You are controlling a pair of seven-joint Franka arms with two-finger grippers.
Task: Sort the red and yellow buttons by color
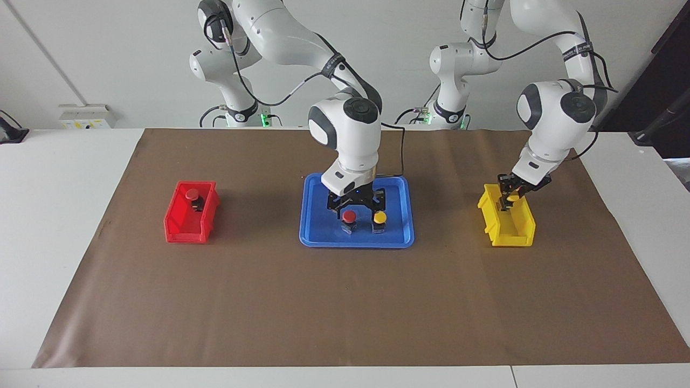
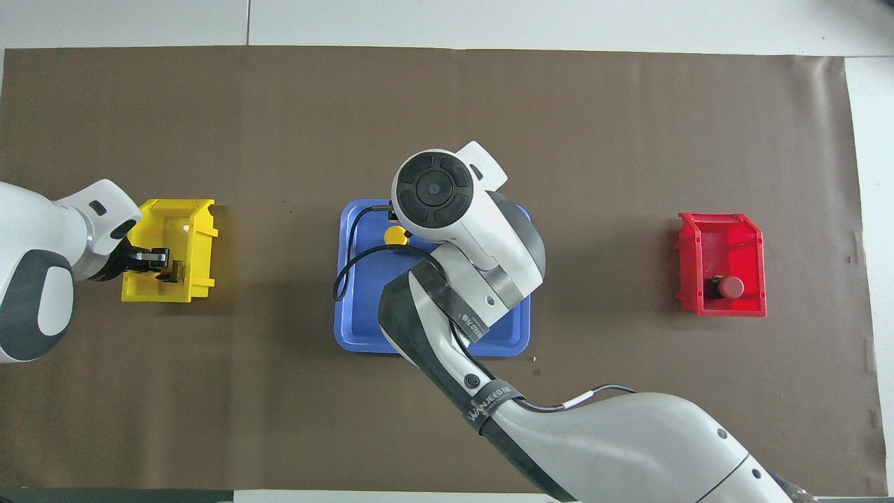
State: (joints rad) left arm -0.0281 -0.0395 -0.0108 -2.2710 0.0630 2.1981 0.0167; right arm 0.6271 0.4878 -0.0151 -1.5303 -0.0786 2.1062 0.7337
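A red button (image 1: 350, 216) and a yellow button (image 1: 380, 217) stand side by side in the blue tray (image 1: 318, 237). My right gripper (image 1: 354, 209) is open just above them, mostly over the red one. In the overhead view the right arm hides the red button and only the yellow button (image 2: 397, 236) shows. My left gripper (image 1: 509, 198) is shut on a second yellow button (image 1: 513, 198) and holds it inside the yellow bin (image 1: 506, 234); the left gripper (image 2: 166, 267) also shows in the overhead view. Another red button (image 1: 192, 195) lies in the red bin (image 1: 186, 229).
The blue tray (image 2: 363, 328) sits mid-table on a brown mat (image 1: 345, 302). The yellow bin (image 2: 199, 216) is toward the left arm's end and the red bin (image 2: 719, 227) toward the right arm's end. A cable runs from the right gripper over the tray.
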